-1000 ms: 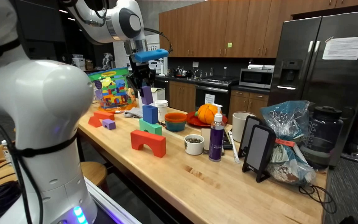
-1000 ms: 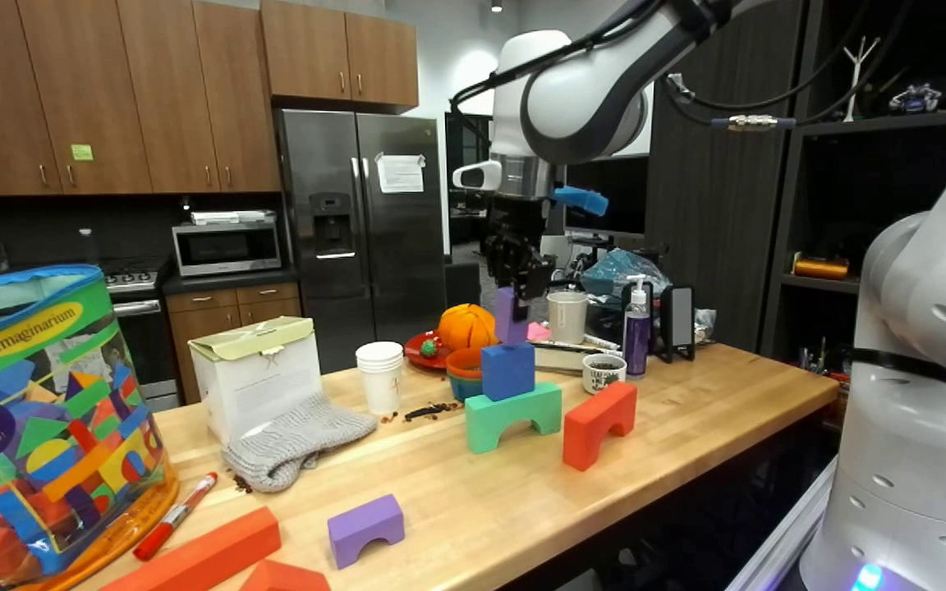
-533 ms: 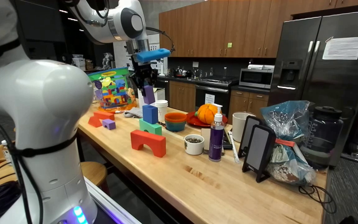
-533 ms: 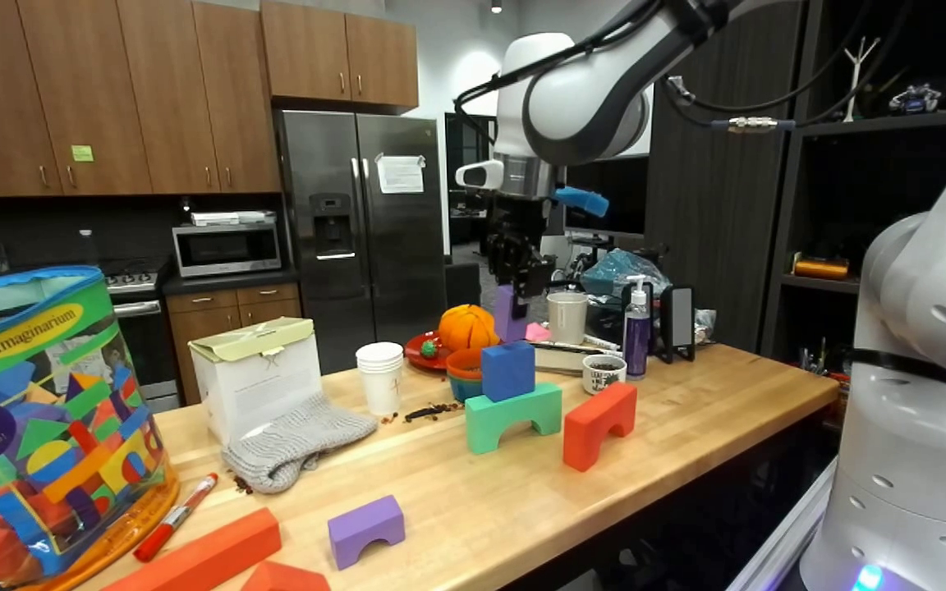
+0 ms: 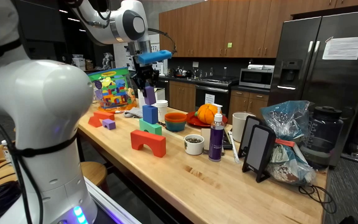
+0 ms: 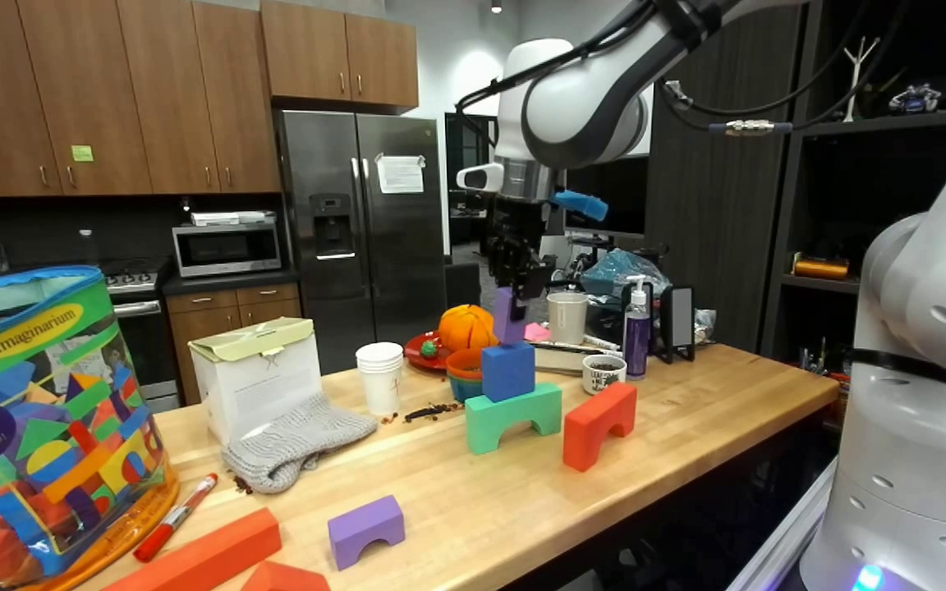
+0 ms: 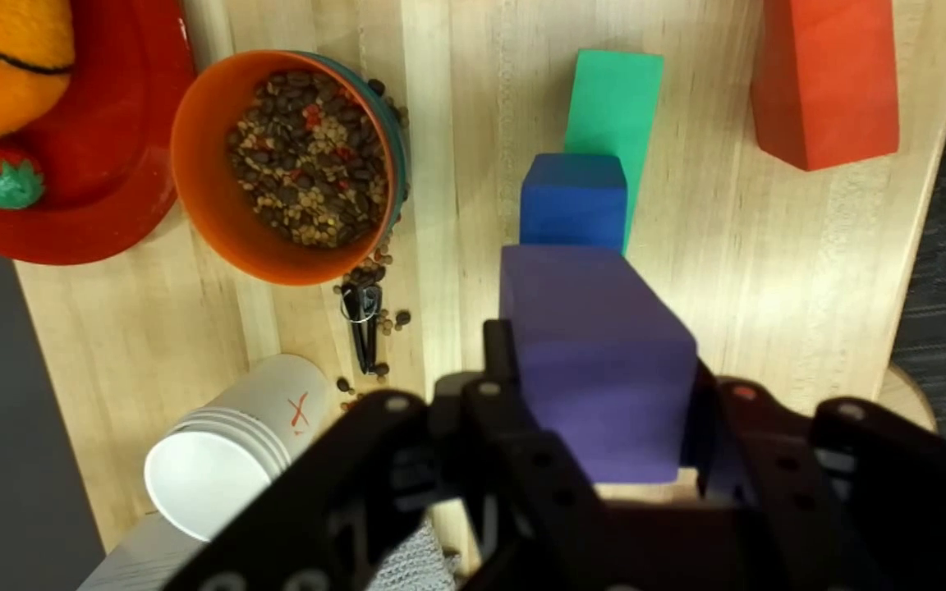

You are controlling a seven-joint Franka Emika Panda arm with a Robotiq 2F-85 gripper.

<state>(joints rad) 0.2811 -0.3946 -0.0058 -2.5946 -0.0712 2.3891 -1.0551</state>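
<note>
My gripper (image 7: pixel 600 369) is shut on a purple block (image 7: pixel 604 353), with a finger on each side of it. In both exterior views the purple block (image 5: pixel 150 95) (image 6: pixel 507 318) hangs slightly tilted just over a blue block (image 5: pixel 150 114) (image 6: pixel 508 372); I cannot tell whether they touch. The blue block stands on a green arch block (image 6: pixel 514 414), partly hidden by the purple block in the wrist view. A red arch block (image 5: pixel 148 141) stands beside the green arch.
Nested bowls (image 7: pixel 284 164) with beans, paper cups (image 6: pixel 380 377), and a red plate (image 7: pixel 112 197) with a pumpkin are near the stack. A small purple arch (image 6: pixel 366 529), red blocks (image 6: pixel 202 554), a grey knit cloth (image 6: pixel 296 443), a white mug (image 5: pixel 194 144) and a purple bottle (image 5: pixel 217 140) are on the table.
The gripper with the purple block has shifted slightly to the right in an exterior view and stayed at about the same height over the last half second. The blocks on the table have not moved.
</note>
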